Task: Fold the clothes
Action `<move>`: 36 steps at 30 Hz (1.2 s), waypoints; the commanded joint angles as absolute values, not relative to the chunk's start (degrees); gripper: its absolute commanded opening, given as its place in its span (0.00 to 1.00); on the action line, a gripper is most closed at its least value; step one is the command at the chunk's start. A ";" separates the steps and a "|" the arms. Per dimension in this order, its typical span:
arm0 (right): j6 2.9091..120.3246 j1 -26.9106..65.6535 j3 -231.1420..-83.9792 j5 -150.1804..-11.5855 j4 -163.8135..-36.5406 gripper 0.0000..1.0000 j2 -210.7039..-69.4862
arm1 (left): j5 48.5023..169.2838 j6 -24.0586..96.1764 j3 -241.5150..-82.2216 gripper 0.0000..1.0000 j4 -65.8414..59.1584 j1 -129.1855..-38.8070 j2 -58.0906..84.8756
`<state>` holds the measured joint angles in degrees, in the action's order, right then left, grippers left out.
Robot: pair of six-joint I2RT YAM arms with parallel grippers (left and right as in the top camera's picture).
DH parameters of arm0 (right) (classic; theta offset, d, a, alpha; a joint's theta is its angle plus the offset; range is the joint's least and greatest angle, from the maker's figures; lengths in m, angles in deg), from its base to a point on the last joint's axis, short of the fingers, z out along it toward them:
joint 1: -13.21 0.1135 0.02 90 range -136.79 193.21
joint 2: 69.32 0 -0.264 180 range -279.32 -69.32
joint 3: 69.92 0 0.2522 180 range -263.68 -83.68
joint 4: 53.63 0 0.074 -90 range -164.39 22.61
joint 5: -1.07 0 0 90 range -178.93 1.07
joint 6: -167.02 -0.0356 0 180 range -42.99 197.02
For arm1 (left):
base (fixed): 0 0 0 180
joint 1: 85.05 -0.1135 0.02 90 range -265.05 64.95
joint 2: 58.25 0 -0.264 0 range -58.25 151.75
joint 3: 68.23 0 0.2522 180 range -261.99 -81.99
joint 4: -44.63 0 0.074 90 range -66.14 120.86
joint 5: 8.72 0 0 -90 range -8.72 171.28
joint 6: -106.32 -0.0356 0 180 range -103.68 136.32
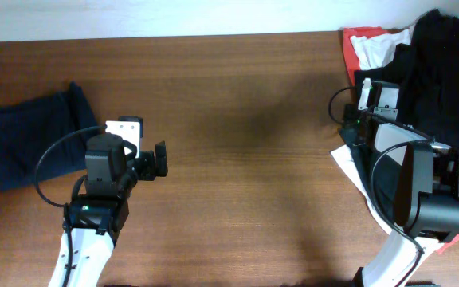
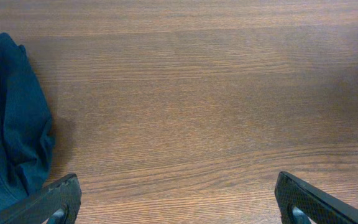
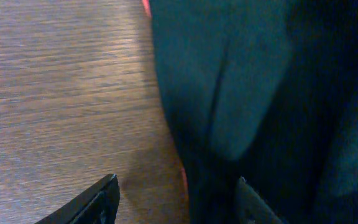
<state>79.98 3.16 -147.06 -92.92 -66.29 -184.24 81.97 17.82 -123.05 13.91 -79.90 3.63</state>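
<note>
Left gripper (image 2: 176,186) spread wide, empty, beside navy garment (image 1: 34,143), right gripper (image 3: 176,186) parted at black cloth (image 3: 260,93), seemingly gripping nothing

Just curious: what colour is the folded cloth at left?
The cloth is dark navy blue; overhead view.

- Counter (image 1: 245,159) of brown wood, fine grain running side to side, dull sheen near the middle.
- Pale strip (image 1: 174,16) along its far edge.

Soft, even light falls on the wooden bench (image 1: 237,183), with a faint shadow patch near its centre. The left wrist view renders the wood grain crisply. The right wrist view is blurred, its black garment (image 3: 260,93) murky and detail-poor.
</note>
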 commanded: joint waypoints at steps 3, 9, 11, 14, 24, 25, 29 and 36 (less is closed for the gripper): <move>79.56 3.06 -147.45 -97.64 -67.01 0.37 -184.89 | 82.58 18.17 -123.99 0.99 14.09 -80.18 3.57; 79.54 3.06 -149.90 -97.61 -66.94 0.04 -183.91 | 82.58 18.17 -123.99 0.99 14.07 -80.18 3.57; 79.54 3.06 -152.24 -97.59 -69.24 0.04 -182.18 | 82.60 18.17 -123.99 0.99 14.05 -80.18 3.57; 79.56 3.08 -158.53 -96.30 -81.28 0.04 -177.22 | 82.58 18.17 -123.99 0.99 14.07 -80.18 3.57; 69.88 26.66 -163.25 -66.47 -82.09 0.06 -160.54 | 82.60 18.19 -123.99 0.99 14.05 -80.18 3.57; 68.92 31.01 -163.25 -67.01 -76.95 0.12 -161.35 | 82.60 18.19 -123.99 0.99 14.05 -80.18 3.57; 68.98 40.02 -163.25 -79.80 -78.55 0.99 -163.84 | 82.62 18.19 -123.99 0.99 14.07 -80.18 3.57; 68.98 25.83 -163.25 -89.59 -115.29 0.99 -163.76 | 101.64 18.21 -123.99 0.99 14.05 -80.18 3.57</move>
<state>69.46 31.25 -162.97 -87.63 -108.67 -163.67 88.92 17.84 -123.05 13.94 -79.90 3.63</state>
